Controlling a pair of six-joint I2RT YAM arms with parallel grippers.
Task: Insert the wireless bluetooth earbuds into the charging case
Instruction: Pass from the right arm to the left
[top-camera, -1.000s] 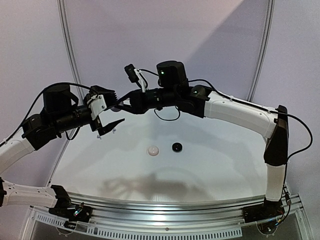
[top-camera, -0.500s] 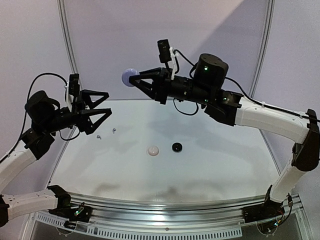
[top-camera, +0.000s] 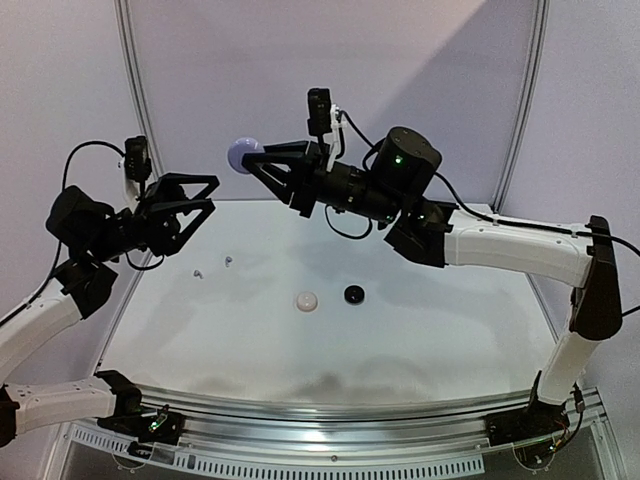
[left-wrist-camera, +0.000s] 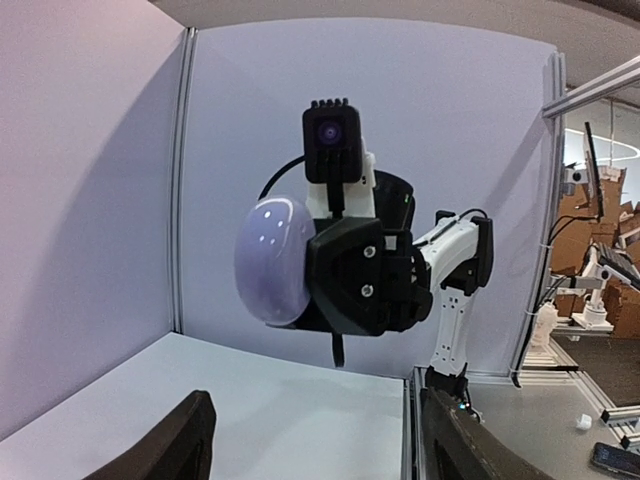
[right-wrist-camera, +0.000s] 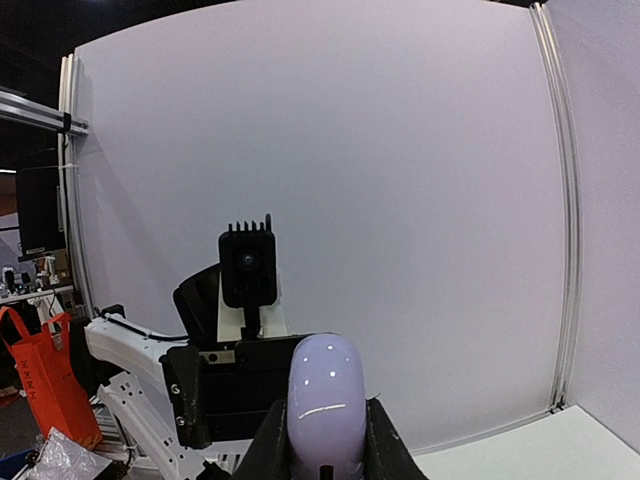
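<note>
My right gripper (top-camera: 252, 160) is shut on a lavender charging case (top-camera: 240, 154), held high above the table's far left. The case (right-wrist-camera: 324, 400) stands on edge between the right fingers (right-wrist-camera: 272, 445). It looks closed. My left gripper (top-camera: 207, 196) is raised at the left, open and empty, and faces the case (left-wrist-camera: 272, 260) across a gap. The left fingers (left-wrist-camera: 170, 445) show only at the bottom of the left wrist view. Two tiny pale earbuds (top-camera: 197, 272) (top-camera: 228, 262) lie on the white table below the left gripper.
A white puck-like case (top-camera: 305, 301) and a black one (top-camera: 353, 293) sit side by side near the middle of the table (top-camera: 430, 330). Purple booth walls stand behind, and a metal rail (top-camera: 330, 415) runs along the near edge.
The grippers, close together a second ago, have parted. The right arm lifted the lavender case up and slightly right; the left gripper drew back left, rose, and its jaws narrowed somewhat.
</note>
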